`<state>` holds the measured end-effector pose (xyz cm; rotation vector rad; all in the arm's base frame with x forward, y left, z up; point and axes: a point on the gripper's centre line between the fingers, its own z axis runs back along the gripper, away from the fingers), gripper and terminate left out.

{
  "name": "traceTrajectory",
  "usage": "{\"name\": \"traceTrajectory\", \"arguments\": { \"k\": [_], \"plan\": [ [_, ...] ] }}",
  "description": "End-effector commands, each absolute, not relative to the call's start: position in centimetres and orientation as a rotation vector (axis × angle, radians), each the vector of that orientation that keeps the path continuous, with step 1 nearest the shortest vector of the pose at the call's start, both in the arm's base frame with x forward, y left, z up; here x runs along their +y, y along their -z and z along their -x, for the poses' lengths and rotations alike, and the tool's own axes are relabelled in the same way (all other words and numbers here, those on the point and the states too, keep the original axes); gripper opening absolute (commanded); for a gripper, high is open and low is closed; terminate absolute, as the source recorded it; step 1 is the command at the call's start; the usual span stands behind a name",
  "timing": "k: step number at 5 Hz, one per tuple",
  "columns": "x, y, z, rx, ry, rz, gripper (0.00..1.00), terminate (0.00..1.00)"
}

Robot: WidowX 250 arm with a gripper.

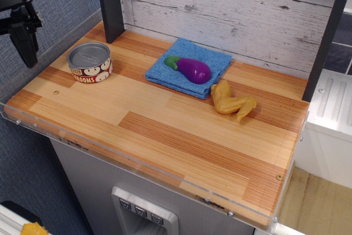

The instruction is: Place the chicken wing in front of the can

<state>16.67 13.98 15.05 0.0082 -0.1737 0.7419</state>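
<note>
The chicken wing is a glossy yellow-tan bent toy. It lies on the wooden table at the right, just right of the blue cloth's front corner. The can is a short silver tin with a ridged lid and a red-and-white mushroom label. It stands at the table's left back. My black gripper hangs at the far left edge of the view, above and left of the can, far from the wing. It holds nothing. It is seen side-on, so I cannot tell how its jaws stand.
A purple eggplant lies on a folded blue cloth at the back middle. A dark post stands behind the can. A clear acrylic lip runs along the wooden table's front edge. A plank wall is behind.
</note>
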Motion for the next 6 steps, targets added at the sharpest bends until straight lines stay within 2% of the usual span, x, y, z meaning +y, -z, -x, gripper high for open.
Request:
{"name": "traceTrajectory", "arguments": {
  "k": [1,2,3,4,5,6],
  "plan": [
    [14.0,-15.1,-16.7,-0.174,-0.742,-0.008,1.00,0.00],
    [11.5,-15.7,-18.6,-0.215,-0.716,0.005,1.00,0.00],
    [9.2,-15.2,-21.4,-0.225,-0.670,0.051,1.00,0.00],
    [6.3,-14.2,-24.4,-0.205,-0.708,0.152,1.00,0.00],
    [2.9,-12.5,-27.6,-0.194,-0.680,0.169,1.00,0.00],
    [0.8,-11.4,-29.7,-0.207,-0.729,0.079,1.00,0.00]
  ]
}}
